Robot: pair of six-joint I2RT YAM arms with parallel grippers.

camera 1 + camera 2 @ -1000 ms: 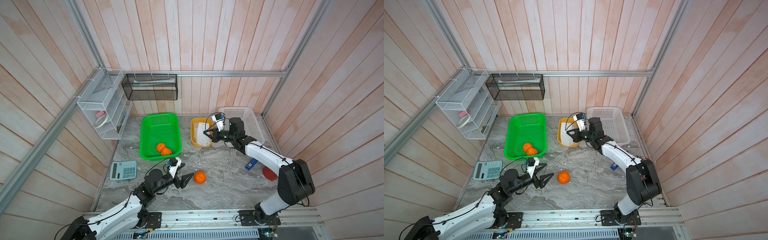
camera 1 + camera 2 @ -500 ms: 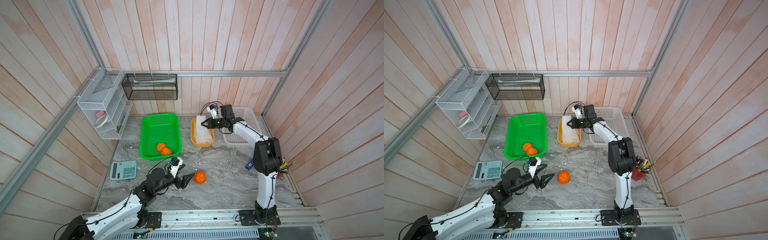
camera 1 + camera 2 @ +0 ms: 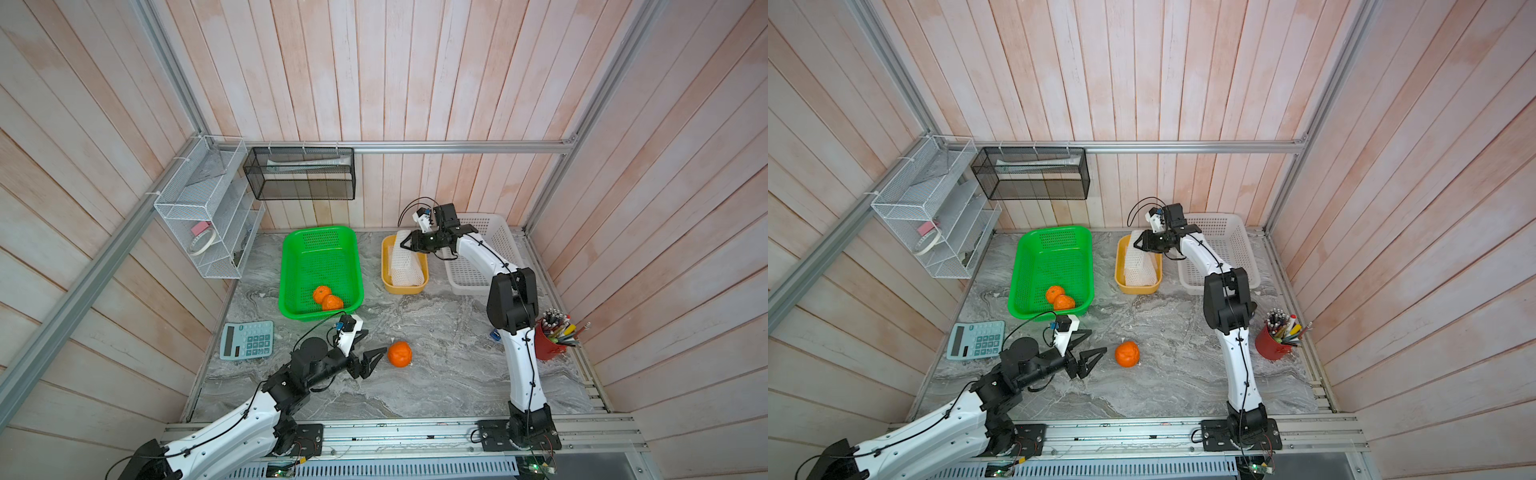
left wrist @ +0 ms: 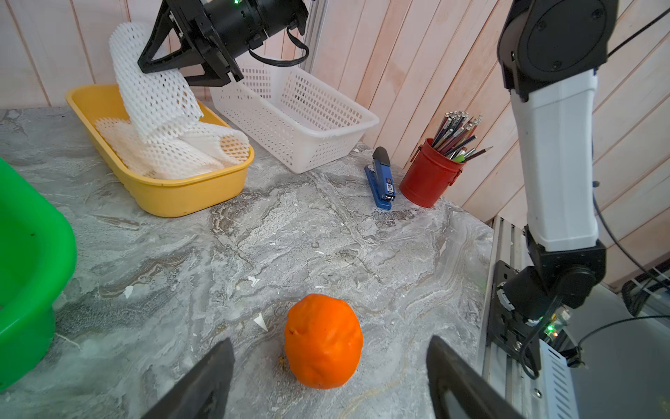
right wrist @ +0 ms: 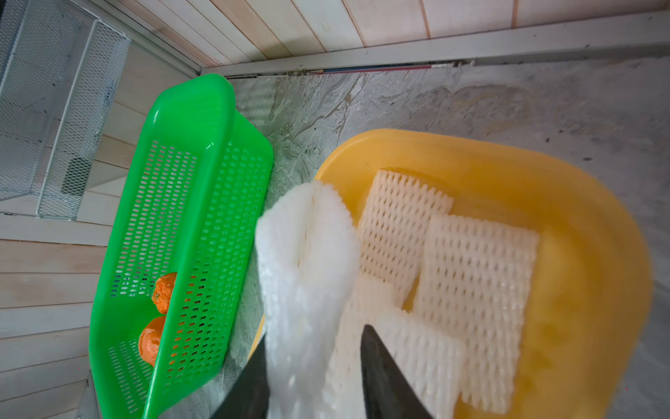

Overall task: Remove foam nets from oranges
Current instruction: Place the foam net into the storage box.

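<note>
Right wrist view: a foam net point(image 5: 308, 254) hangs between the right gripper's point(image 5: 311, 377) parting jaws over the yellow tray point(image 5: 580, 217), the release step. Next, a bare orange point(image 4: 322, 341) on the bench, just ahead of the left gripper's point(image 4: 326, 381) wide jaws, needs grasping.

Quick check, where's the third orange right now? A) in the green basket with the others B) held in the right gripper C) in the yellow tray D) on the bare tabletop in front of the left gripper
D: the lone orange sits on the marble tabletop just ahead of the left gripper, whose fingers are spread and not touching it; the other two oranges lie in the green basket.
</note>
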